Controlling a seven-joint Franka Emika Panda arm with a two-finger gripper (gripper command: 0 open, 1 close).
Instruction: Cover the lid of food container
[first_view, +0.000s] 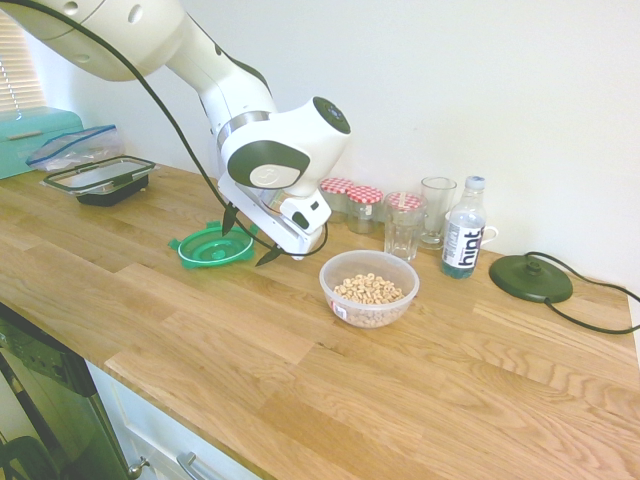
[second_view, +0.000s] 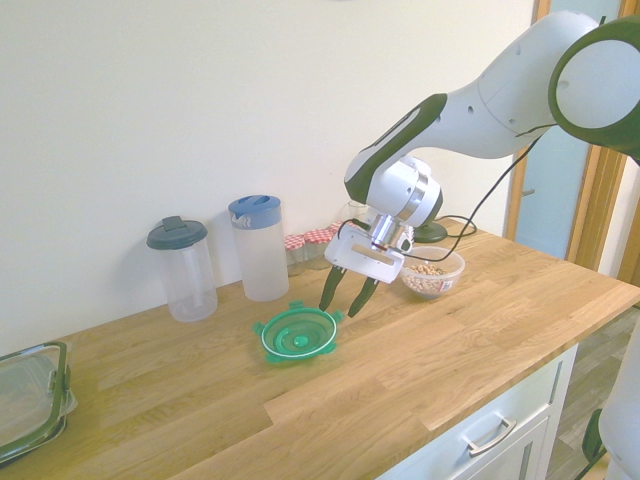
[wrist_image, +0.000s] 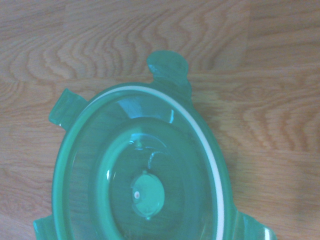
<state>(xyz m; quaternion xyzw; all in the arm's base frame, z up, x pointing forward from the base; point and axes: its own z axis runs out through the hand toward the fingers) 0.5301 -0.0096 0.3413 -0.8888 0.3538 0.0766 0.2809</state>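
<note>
Between the wall edge and front edge of the bench (second_view: 200, 410), the green lid (second_view: 301, 342) is laid flat, its clip tabs spread. Just right of it, the claw (second_view: 338, 312) is held tilted above the wood, spread wide and empty; it should be levelled and lowered squarely over a rim or tab, then closed gently. Further right, the uncovered cereal bowl (second_view: 433, 285) is best left unbumped.

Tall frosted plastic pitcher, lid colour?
Blue lid; shows best in the second exterior view.
</note>
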